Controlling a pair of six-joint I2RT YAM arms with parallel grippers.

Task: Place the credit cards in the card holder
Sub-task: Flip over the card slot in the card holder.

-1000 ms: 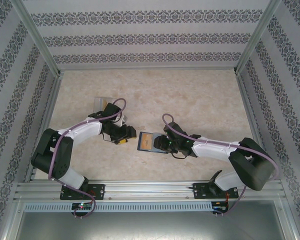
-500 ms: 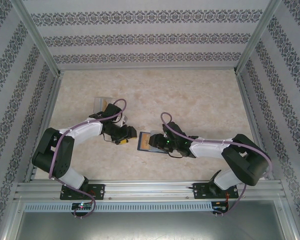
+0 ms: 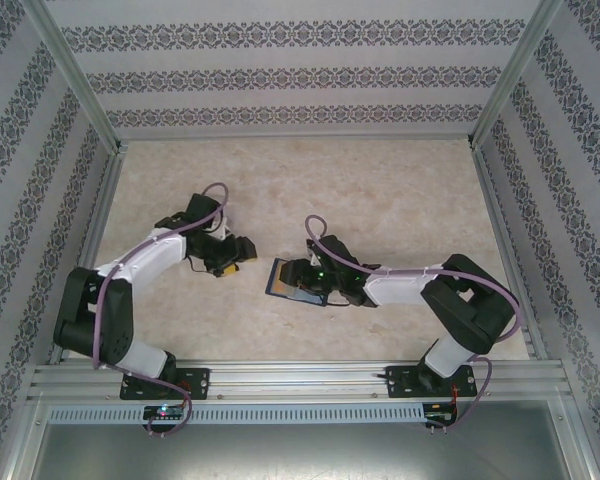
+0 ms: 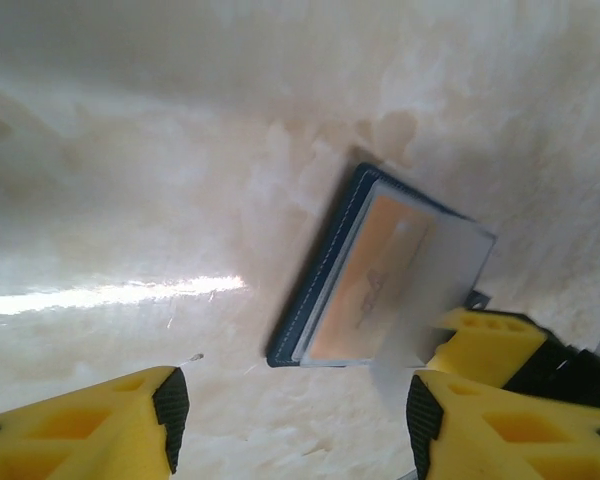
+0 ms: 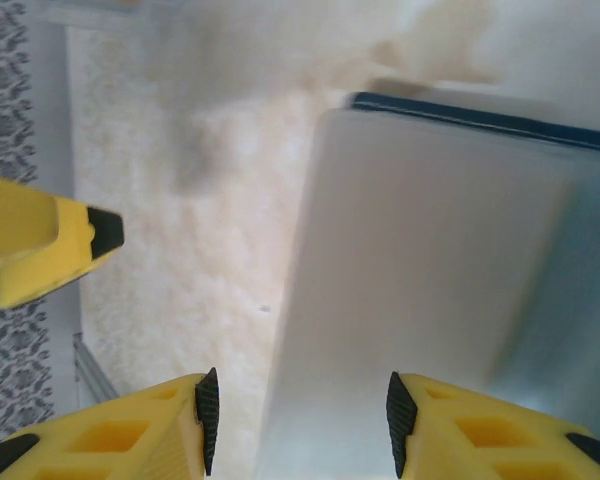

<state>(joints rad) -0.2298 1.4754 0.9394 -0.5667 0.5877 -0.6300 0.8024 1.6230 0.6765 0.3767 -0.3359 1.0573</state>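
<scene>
Lab booth: aluminium frame [image 3: 300, 380], wallpapered panels [image 3: 300, 75]

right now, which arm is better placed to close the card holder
Right. The right hand is over the open card holder, fingers astride its flap; the left hand hangs open beside it, not touching.

I have the left arm [image 3: 150, 262] and right arm [image 3: 410, 290] bent inward, wrists low. The left gripper [image 3: 238, 256] and right gripper [image 3: 290, 275] face each other, jaws parted on both.
</scene>
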